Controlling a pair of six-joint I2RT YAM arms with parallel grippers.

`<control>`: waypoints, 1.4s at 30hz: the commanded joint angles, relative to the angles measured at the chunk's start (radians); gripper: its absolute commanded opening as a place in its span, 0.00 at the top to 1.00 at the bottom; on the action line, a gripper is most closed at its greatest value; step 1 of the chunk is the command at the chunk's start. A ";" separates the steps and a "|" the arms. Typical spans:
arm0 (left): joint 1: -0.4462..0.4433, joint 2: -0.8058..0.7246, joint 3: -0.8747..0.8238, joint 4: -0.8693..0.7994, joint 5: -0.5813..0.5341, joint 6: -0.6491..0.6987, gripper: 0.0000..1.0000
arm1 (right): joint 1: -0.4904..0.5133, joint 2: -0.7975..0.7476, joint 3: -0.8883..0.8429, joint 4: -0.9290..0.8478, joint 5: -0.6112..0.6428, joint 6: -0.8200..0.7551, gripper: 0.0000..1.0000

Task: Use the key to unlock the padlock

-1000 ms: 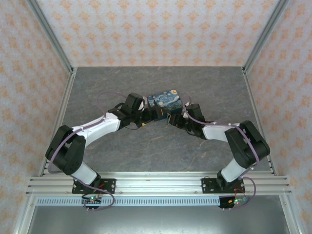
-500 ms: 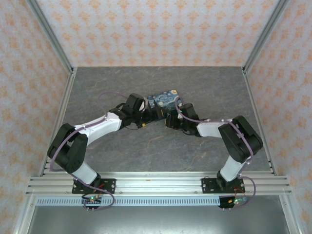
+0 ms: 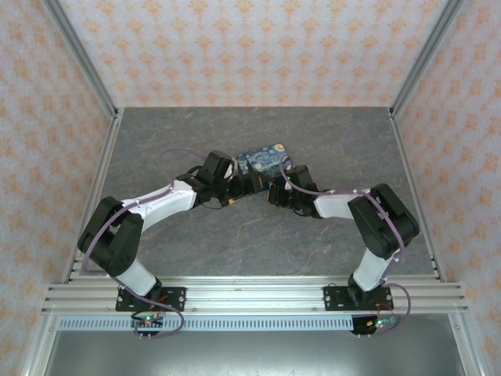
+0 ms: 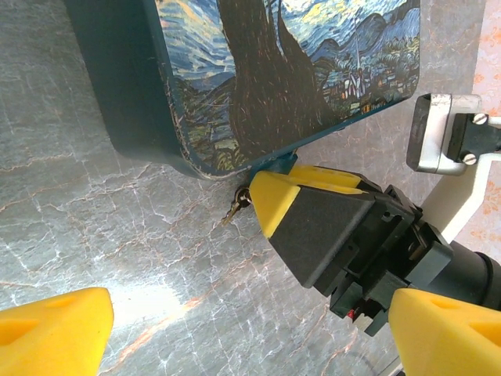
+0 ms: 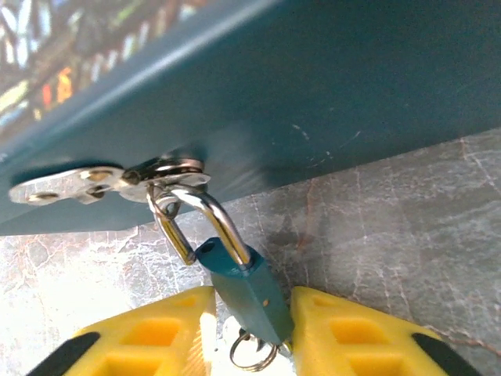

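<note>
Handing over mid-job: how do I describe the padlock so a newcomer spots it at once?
Find the box with the starry-night print in the middle of the table. A silver hasp sticks out of its plain teal side, and the padlock hangs from it. It is the small teal block with a silver shackle, between the right end effector's yellow fingers.

Obs: teal tin box (image 3: 264, 160), starry-night painting on its lid, lying flat mid-tabletop ahead of me | silver hasp plates (image 5: 102, 178) on its teal side wall | tabletop (image 3: 258, 243) grey marbled stone, glare patch beside the box | walls (image 3: 250, 47) cream, orange motifs | aluminium rail (image 3: 250, 296) along my near edge
</note>
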 commanded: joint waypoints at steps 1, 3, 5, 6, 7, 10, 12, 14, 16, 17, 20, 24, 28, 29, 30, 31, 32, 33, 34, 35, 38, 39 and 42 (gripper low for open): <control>0.005 0.009 -0.006 0.024 0.007 -0.002 0.09 | 0.005 0.025 0.022 0.005 0.031 -0.003 0.74; 0.005 0.008 -0.006 0.025 0.006 0.000 0.09 | 0.006 0.020 0.020 0.004 0.033 -0.002 0.77; 0.005 0.006 -0.006 0.022 0.002 0.001 0.09 | 0.005 0.012 0.015 0.003 0.033 -0.003 0.82; 0.005 0.004 -0.006 0.022 0.000 0.002 0.09 | 0.005 0.007 0.011 0.003 0.035 -0.001 0.83; 0.006 0.005 -0.004 0.022 -0.002 0.003 0.09 | 0.005 0.002 0.007 0.003 0.035 -0.001 0.83; 0.006 0.006 -0.004 0.023 -0.005 0.005 0.09 | 0.005 -0.017 -0.006 0.005 0.033 0.003 0.77; 0.008 0.006 0.000 0.021 -0.010 0.008 0.09 | 0.003 -0.034 -0.016 0.005 0.023 0.003 0.60; 0.009 0.006 0.005 0.016 -0.014 0.015 0.09 | 0.002 -0.061 -0.031 0.004 0.016 0.008 0.50; 0.012 0.006 0.012 0.013 -0.017 0.019 0.09 | -0.004 -0.095 -0.049 0.005 0.009 0.017 0.49; 0.014 0.007 0.014 0.011 -0.019 0.021 0.09 | -0.011 -0.116 -0.060 0.008 0.010 0.023 0.49; 0.023 0.008 0.026 0.007 -0.020 0.030 0.09 | -0.033 -0.176 -0.102 0.036 0.017 0.062 0.49; 0.038 0.015 0.042 0.008 -0.019 0.037 0.09 | -0.050 -0.215 -0.141 0.080 0.021 0.111 0.49; 0.056 0.030 0.064 0.010 -0.010 0.042 0.09 | -0.050 -0.192 -0.150 0.126 -0.008 0.147 0.53; 0.059 0.034 0.070 0.009 -0.008 0.044 0.09 | -0.050 -0.180 -0.150 0.135 -0.014 0.151 0.53; 0.064 0.038 0.076 0.010 -0.005 0.046 0.09 | -0.050 -0.169 -0.151 0.151 -0.021 0.157 0.55; 0.069 0.043 0.082 0.012 -0.001 0.047 0.09 | -0.050 -0.156 -0.153 0.168 -0.029 0.165 0.56; 0.074 0.047 0.087 0.010 0.001 0.048 0.09 | -0.050 -0.145 -0.154 0.187 -0.033 0.171 0.57; 0.079 0.053 0.093 0.011 0.003 0.050 0.09 | -0.050 -0.132 -0.154 0.207 -0.038 0.179 0.58; 0.084 0.059 0.100 0.008 0.004 0.052 0.09 | -0.050 -0.118 -0.154 0.225 -0.044 0.186 0.58; 0.090 0.065 0.105 0.005 0.005 0.054 0.09 | -0.050 -0.105 -0.153 0.240 -0.049 0.192 0.59; 0.106 0.085 0.127 -0.008 0.010 0.066 0.09 | -0.048 -0.071 -0.148 0.267 -0.057 0.202 0.61; 0.110 0.092 0.134 -0.011 0.012 0.067 0.09 | -0.048 -0.062 -0.147 0.270 -0.055 0.201 0.62; 0.120 0.109 0.148 -0.019 0.021 0.073 0.09 | -0.049 -0.041 -0.144 0.278 -0.049 0.194 0.64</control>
